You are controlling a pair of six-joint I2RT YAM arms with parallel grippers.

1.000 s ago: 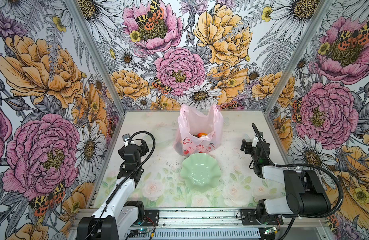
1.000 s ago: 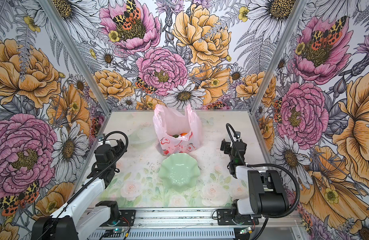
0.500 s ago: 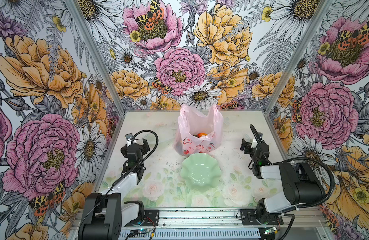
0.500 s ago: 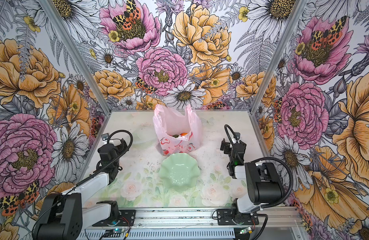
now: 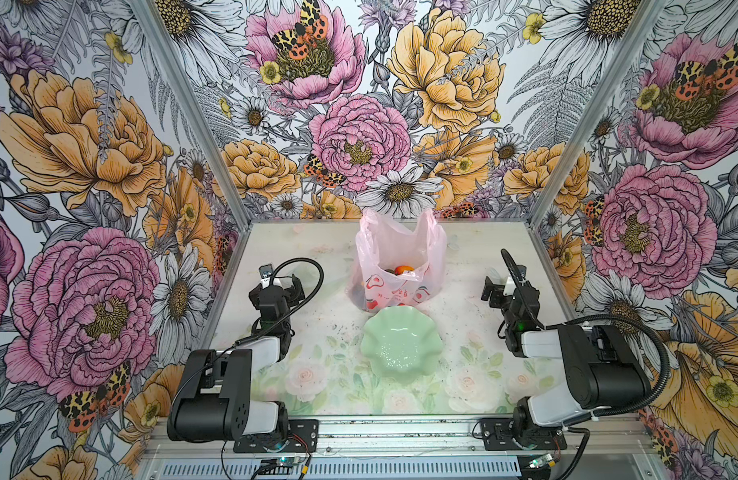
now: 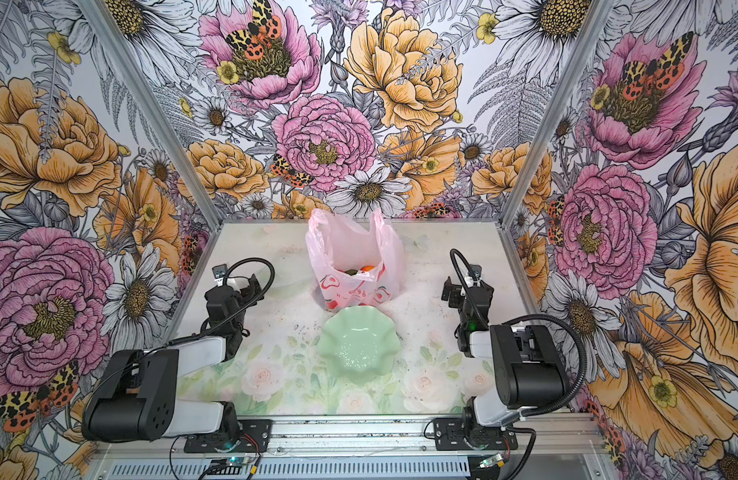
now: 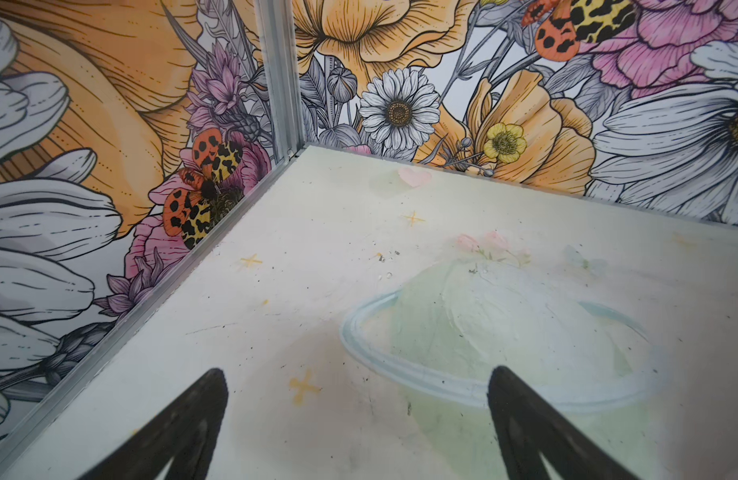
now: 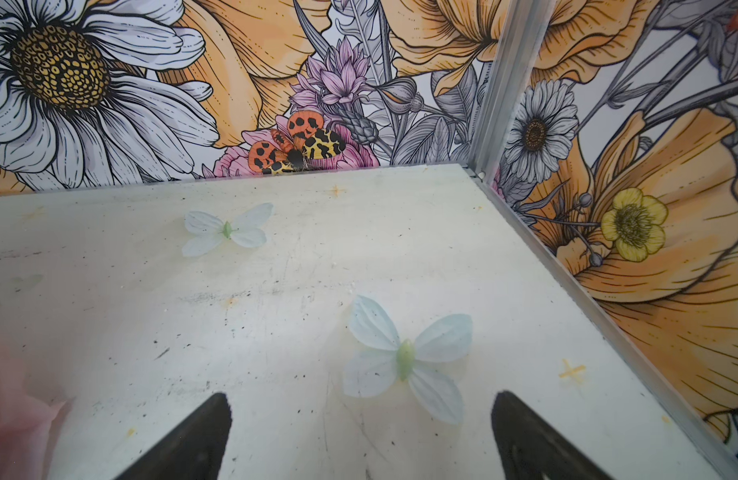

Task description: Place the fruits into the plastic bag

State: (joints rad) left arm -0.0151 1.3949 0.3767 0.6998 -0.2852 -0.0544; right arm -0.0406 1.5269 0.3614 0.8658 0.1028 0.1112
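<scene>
The plastic bag [image 5: 400,257] [image 6: 354,253] stands open at the table's middle back, pale pink with red printed marks. Inside its mouth, in both top views, lie fruits: an orange-red one [image 5: 403,270] [image 6: 369,269] and a dark one [image 6: 352,272] beside it; the rest are hidden by the film. My left gripper [image 5: 290,286] [image 7: 356,374] hovers open and empty over bare table left of the bag. My right gripper [image 5: 502,286] [image 8: 361,399] stands open and empty to the bag's right. A blurred pink edge of the bag [image 8: 14,415] shows in the right wrist view.
A pale green scalloped dish [image 5: 402,347] [image 6: 359,343] sits empty just in front of the bag. Flower-printed walls close in three sides, with metal corner posts [image 7: 282,79] [image 8: 508,83] not far from each gripper. The table mat [image 8: 275,270] carries printed butterflies.
The left arm has come down a little; the right gripper has hardly moved. The grippers stayed open and empty. Bag and dish have not moved.
</scene>
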